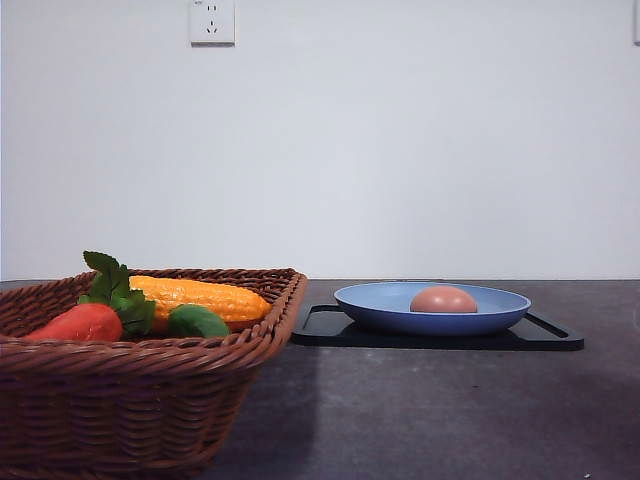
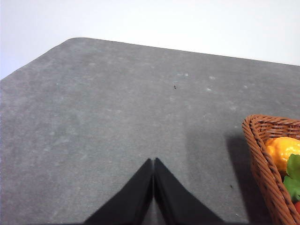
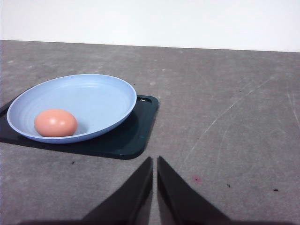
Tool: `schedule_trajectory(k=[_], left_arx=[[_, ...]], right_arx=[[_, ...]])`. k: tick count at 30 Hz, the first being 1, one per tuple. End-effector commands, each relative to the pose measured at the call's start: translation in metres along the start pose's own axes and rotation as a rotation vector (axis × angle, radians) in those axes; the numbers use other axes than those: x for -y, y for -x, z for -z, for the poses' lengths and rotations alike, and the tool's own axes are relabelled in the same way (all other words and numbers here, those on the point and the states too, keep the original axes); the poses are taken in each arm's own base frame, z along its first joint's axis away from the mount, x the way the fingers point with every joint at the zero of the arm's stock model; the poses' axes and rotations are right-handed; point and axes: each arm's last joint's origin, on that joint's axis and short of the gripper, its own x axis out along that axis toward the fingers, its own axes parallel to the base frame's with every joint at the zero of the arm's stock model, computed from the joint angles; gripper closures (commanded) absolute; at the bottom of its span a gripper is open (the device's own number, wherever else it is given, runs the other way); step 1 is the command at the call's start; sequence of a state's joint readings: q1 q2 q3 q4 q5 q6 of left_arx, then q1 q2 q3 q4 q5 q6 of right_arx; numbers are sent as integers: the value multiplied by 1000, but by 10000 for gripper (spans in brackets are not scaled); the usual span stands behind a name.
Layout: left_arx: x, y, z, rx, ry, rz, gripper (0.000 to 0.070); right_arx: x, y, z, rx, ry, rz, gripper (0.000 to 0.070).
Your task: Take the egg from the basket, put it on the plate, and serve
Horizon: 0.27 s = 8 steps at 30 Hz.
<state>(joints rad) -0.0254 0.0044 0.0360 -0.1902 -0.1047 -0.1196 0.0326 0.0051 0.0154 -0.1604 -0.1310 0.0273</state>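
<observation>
On the black tray (image 1: 545,337), the plate (image 1: 380,302) cradles the egg (image 1: 443,299), so both hands, left (image 2: 153,161) and right (image 3: 154,160), sit pressed together above bare worktop (image 3: 234,93).

The egg (image 3: 55,123) lies in the plate (image 3: 103,93) on a black tray (image 3: 126,140), the closed right end effector (image 3: 154,161) nearby.

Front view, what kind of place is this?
Probably an indoor tabletop test setup: a dark grey table against a bare white wall with a power socket, plus toy-like vegetables in a brown wicker basket.
</observation>
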Motion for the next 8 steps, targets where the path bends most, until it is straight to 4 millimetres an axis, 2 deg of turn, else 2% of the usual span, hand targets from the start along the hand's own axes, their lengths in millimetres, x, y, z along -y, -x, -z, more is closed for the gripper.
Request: schedule_trajectory(k=[1, 8], left_arx=[[-1, -2, 9, -39, -2, -5, 700], [-1, -2, 9, -39, -2, -6, 700]], right_arx=[[0, -1, 2, -3, -11, 1, 700], [0, -1, 2, -3, -11, 1, 700]])
